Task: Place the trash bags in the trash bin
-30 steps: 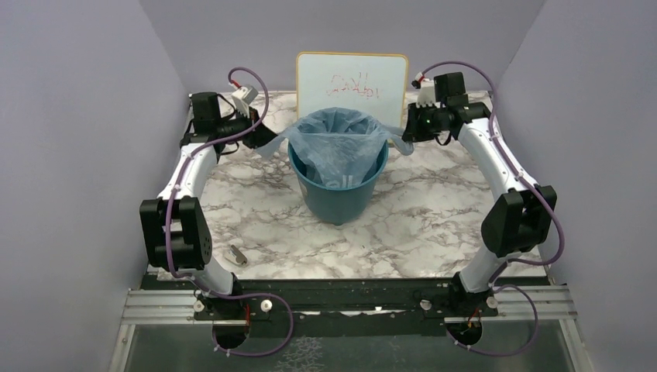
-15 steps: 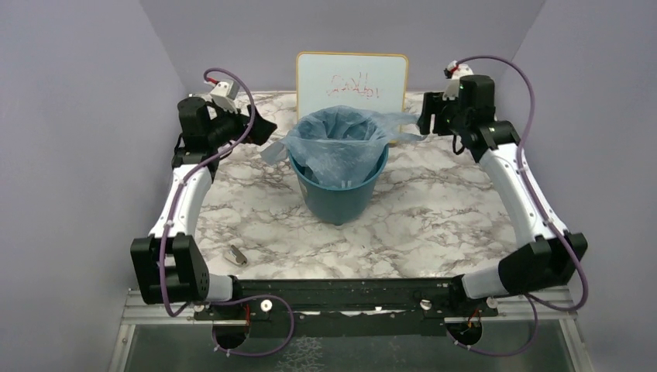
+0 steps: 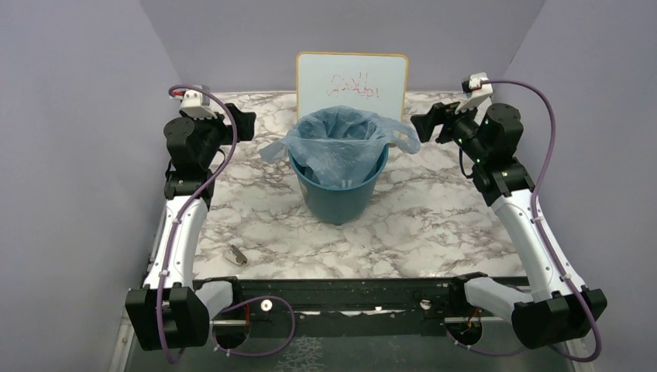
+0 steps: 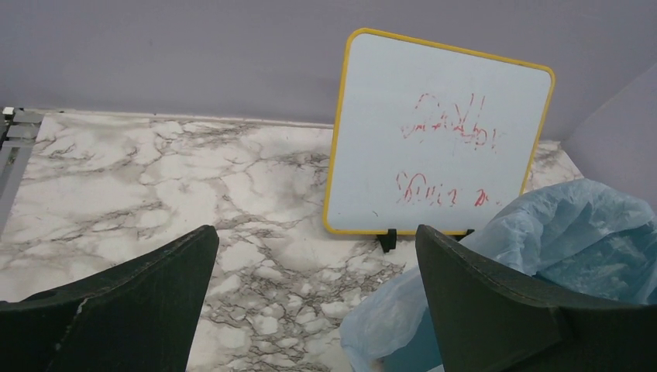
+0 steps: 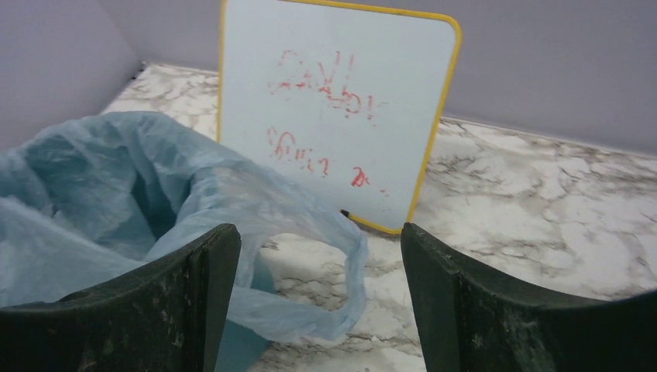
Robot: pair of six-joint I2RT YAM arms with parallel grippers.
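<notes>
Teal trash bin (image 3: 338,194) shows in all three views; both wrist views show wide, empty pincers.

The whiteboard (image 4: 438,139) bears two lines of red scrawl, none of it legible.

Both arms are raised from their bases and bent at the elbow, wrists held high at either side. The left gripper (image 3: 246,122) is held with fingers spread wide, nothing between them. The right gripper (image 3: 424,124) is likewise spread and empty.
</notes>
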